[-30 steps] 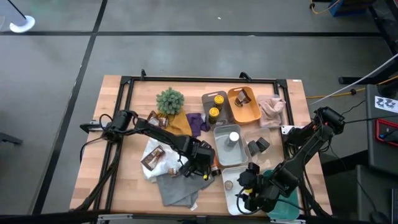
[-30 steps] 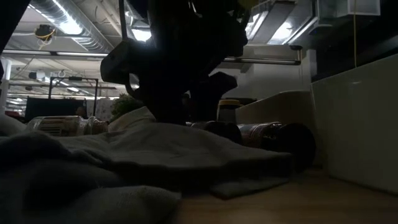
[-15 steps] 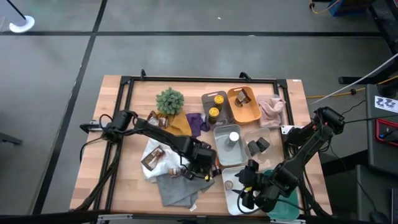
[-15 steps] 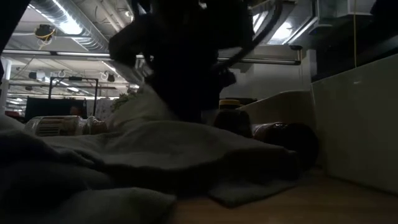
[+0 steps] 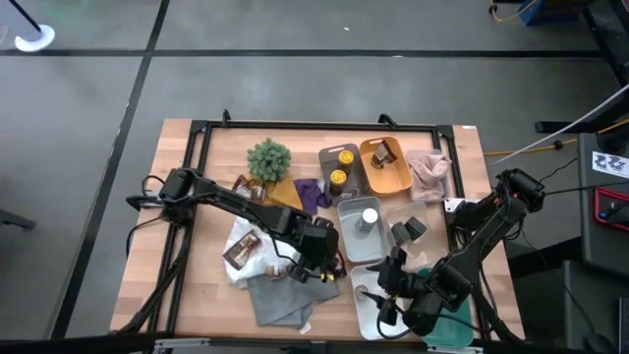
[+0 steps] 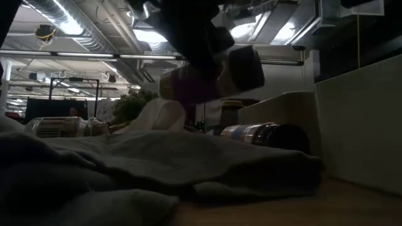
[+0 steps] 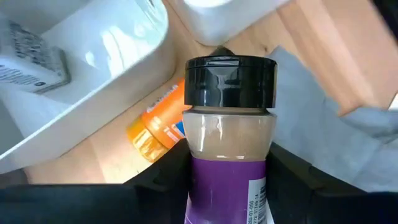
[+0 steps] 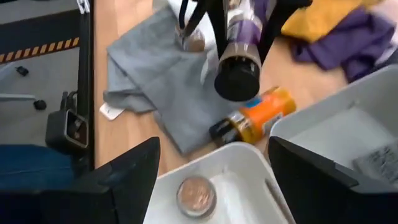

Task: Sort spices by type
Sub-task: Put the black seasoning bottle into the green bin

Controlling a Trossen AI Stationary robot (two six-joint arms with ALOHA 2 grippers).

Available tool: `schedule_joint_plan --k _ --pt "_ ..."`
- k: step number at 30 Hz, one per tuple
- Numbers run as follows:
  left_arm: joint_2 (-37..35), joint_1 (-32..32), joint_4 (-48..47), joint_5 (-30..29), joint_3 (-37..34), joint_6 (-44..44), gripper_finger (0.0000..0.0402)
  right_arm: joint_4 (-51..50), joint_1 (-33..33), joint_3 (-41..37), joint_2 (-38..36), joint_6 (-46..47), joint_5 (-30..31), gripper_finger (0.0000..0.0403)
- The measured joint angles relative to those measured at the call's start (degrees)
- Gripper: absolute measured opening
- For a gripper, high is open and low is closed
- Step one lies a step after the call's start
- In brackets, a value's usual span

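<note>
My left gripper (image 5: 316, 262) is over the grey cloth (image 5: 285, 295) near the table's middle, shut on a short purple-labelled bottle with a black cap (image 7: 229, 155). The right wrist view shows the same bottle (image 8: 239, 59) above the cloth. An orange-labelled bottle (image 7: 160, 124) lies on its side on the wood beside the cloth, close to the white tray (image 5: 366, 313). My right gripper (image 5: 390, 295) hovers open over that white tray, where a small round tin (image 8: 196, 196) sits on the floor. My left gripper pinches the purple-labelled bottle by its labelled body (image 7: 227, 193) between the two fingers (image 8: 194, 18). The fingers lie across the bottle, and its black-capped end (image 7: 231, 78) sticks out to one side of them. The bottle is lifted clear of the cloth, lying nearly level (image 6: 207, 78).
Farther back stand a grey tray with a white-capped jar (image 5: 369, 218), a mustard tray (image 5: 385, 165) and a brown tray with yellow-topped tins (image 5: 339, 167). A bushy plant (image 5: 268, 157), purple and mustard cloths, brown packets (image 5: 243, 248) and dark containers (image 5: 408, 231) lie around.
My left gripper has risen from the grey cloth, lifting the purple-labelled bottle clear of it. The orange-labelled bottle has stayed where it lay. My right gripper has shifted slightly toward the table's far edge over the white tray.
</note>
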Motion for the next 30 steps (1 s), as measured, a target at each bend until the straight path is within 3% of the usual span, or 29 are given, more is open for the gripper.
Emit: schedule_joint_plan --k 7,22,30 --pt "-2.1 0.0 2.0 -0.1 0.0 -4.9 0.0150 3.4 -0.8 0.0 0.0 -9.1 6.4 0.0299" --pt "-2.3 -0.2 10.7 0.1 0.0 -8.8 0.0153 5.7 -6.5 0.0 0.0 -28.9 2.3 0.0298" --pt "-2.3 -0.2 13.4 0.1 0.0 -9.7 0.0157 5.7 -6.5 0.0 0.0 -30.6 2.8 0.0298"
